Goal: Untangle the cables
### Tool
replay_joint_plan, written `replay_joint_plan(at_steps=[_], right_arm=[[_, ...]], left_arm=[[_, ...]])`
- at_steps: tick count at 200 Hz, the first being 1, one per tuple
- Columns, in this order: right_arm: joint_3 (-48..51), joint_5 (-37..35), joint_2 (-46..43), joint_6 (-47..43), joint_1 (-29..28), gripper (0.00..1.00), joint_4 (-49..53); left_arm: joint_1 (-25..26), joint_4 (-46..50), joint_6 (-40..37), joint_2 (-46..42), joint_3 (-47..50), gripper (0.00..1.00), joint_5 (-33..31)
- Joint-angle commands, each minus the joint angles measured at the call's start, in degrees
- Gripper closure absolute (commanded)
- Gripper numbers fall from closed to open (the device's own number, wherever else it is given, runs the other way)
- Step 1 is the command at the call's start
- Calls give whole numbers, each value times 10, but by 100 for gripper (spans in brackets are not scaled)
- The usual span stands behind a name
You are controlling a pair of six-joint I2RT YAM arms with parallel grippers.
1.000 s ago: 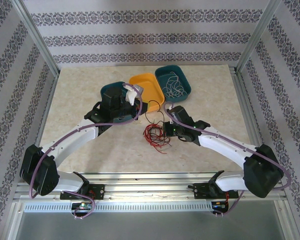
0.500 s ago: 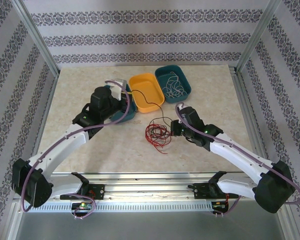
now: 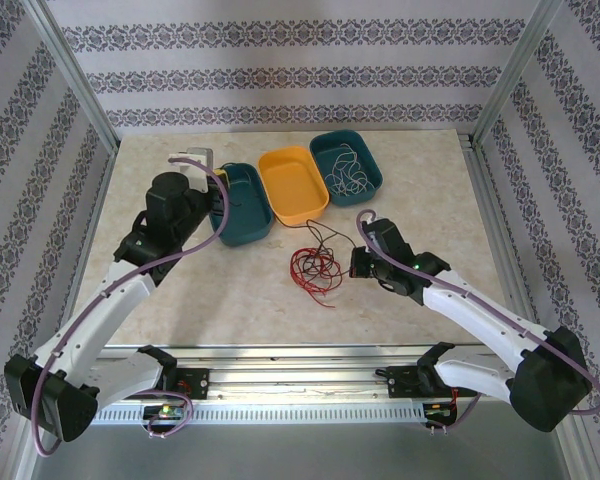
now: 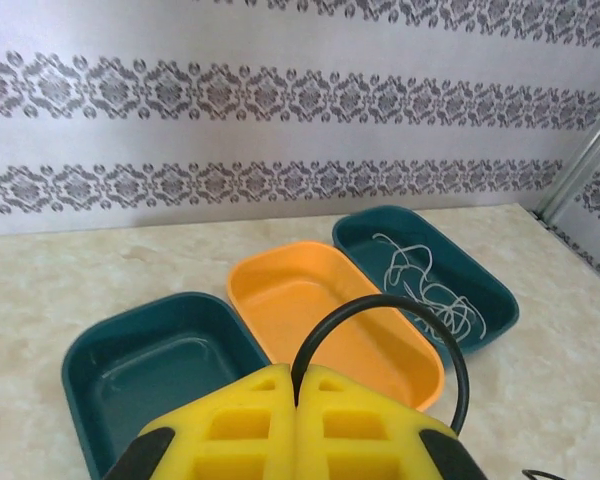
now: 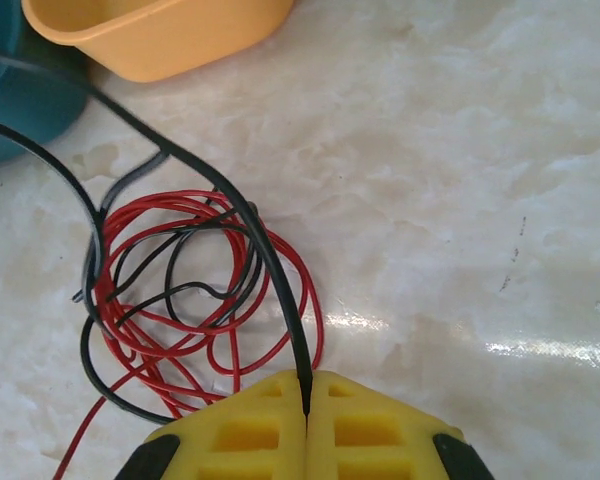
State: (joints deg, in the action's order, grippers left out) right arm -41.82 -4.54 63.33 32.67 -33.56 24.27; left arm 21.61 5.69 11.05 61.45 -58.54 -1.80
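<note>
From above, thin red and black cables (image 3: 315, 268) are lying tangled on the marbled table (image 3: 230, 290) beside the right gripper (image 3: 354, 262), well apart from the left gripper (image 3: 193, 158). The left wrist camera is showing yellow fingers (image 4: 245, 425) pinching a black strand (image 4: 400, 305), with white wire (image 4: 430, 295) sitting in a teal plastic tray (image 4: 492, 305). The right wrist camera is showing its fingers pinching black cable too.

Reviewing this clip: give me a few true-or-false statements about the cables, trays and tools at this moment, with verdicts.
1. The left tool and the right tool are each shut on black cable. True.
2. The white cable lies in the orange tray. False: it lies in the right-hand teal tray.
3. The red cable lies on the table, looped up with black cable. True.
4. The red cable sits in the left-hand teal tray. False: that tray has no red cable in it.
</note>
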Motion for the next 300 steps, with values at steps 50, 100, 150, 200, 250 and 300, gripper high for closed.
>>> replay_joint_plan(at_steps=[50,100,150,200,250,300], right_arm=[[51,-25,-49,50,52,100,33],[63,-6,-59,54,59,100,15],[55,7,-43,52,59,100,1],[43,11,-29,50,56,100,-2],[43,18,-24,55,52,100,-17],[35,21,-14,55,46,100,-19]], left_arm=[[-11,18,-59,-35,-41,100,-78],[-19,-20,-76,-32,-62,100,-89],[-19,-72,-61,22,-85,100,-28],[-22,-97,-66,110,-139,100,2],[-23,-93,-61,205,-200,100,17],[-22,-79,-55,298,-250,100,42]])
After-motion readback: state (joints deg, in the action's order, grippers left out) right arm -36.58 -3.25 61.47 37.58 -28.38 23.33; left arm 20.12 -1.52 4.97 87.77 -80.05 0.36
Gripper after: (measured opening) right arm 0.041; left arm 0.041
